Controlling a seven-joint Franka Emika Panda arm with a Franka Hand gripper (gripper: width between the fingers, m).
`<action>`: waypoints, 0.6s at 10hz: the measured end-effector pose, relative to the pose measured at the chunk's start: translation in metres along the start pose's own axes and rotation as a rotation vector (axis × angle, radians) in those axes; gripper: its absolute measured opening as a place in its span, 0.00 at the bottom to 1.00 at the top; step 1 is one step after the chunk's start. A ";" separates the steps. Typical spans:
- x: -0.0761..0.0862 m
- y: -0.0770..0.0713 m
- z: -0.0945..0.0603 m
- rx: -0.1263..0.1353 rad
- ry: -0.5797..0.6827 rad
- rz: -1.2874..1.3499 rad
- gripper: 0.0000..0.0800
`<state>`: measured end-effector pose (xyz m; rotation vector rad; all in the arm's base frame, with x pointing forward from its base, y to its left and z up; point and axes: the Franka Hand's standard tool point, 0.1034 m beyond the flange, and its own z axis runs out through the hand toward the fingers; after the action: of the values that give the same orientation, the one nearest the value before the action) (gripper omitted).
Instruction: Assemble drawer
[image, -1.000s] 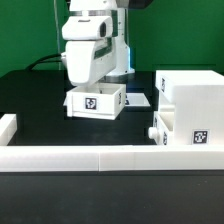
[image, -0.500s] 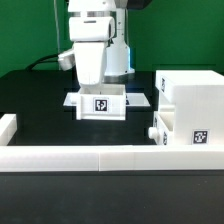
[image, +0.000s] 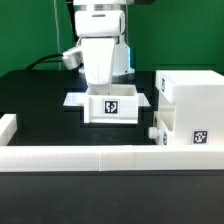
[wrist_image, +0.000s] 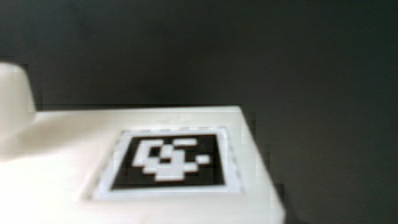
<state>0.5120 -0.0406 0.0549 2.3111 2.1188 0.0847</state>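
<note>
My gripper (image: 100, 87) reaches down from above and is shut on the far wall of a small white box tray (image: 113, 108), whose black-and-white tag faces the camera. The tray hangs just above the table in the middle of the exterior view. The large white case (image: 192, 95) stands at that view's right, about a hand's width from the held tray. A second small tray (image: 190, 133) sticks out of the case's left side. In the wrist view a tag (wrist_image: 169, 160) on a white part shows close up, low in the frame; my fingertips do not show there.
A low white wall strip (image: 110, 158) runs along the front, with a short piece (image: 8, 126) at the exterior view's left. The marker board (image: 73, 100) lies flat behind the held tray. The table is black.
My gripper has moved toward the exterior view's right, taking the small tray with it, closer to the large case. The case and the second tray have not moved.
</note>
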 end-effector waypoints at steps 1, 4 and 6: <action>-0.002 -0.003 0.002 0.011 -0.001 0.004 0.05; -0.008 -0.003 0.006 0.036 -0.001 -0.021 0.05; -0.002 0.015 0.002 0.034 0.003 -0.032 0.05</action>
<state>0.5269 -0.0435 0.0537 2.2959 2.1744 0.0526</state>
